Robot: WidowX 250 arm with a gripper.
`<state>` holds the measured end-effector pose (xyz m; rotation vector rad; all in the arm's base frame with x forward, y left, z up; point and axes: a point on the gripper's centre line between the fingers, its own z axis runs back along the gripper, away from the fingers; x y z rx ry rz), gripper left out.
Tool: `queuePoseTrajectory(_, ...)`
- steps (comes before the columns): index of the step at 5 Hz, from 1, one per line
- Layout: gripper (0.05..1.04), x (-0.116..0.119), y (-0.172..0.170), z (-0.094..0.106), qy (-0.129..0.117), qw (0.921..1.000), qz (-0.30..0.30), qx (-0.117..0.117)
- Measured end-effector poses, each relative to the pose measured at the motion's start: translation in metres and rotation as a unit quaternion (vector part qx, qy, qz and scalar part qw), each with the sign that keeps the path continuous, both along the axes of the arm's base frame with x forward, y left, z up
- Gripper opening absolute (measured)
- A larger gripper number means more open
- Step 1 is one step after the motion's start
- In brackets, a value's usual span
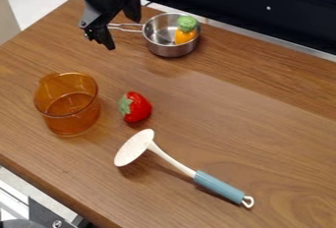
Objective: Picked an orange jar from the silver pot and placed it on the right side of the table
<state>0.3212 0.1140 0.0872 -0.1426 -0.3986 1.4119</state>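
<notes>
Tbl [249, 109]: pot [172, 50] nr back edge, well off strawberry [138, 108].

Green-topped orange jar [184, 36] inside silver pot [169, 50], on wooden table [263, 104].

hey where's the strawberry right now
In the camera view, left of centre: the strawberry sits on the table, right of the amber cup, beyond the ladle.

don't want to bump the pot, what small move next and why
Probably shift the open tool across until it hangs above the orange jar: the jar sits inside the silver pot, while the tool is off to one side, near the pot's handle.
</notes>
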Motion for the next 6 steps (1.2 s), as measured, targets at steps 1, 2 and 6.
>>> queuePoseTrajectory(1,1.000,-0.003,-0.001,-0.013,0.021,0.9997,0.003,-0.009)
queuePoseTrajectory(2,1.001,0.016,-0.008,-0.011,0.035,0.9981,0.038,-0.034)
queuePoseTrajectory(6,1.001,0.102,-0.042,-0.015,0.052,0.9793,0.163,-0.108)
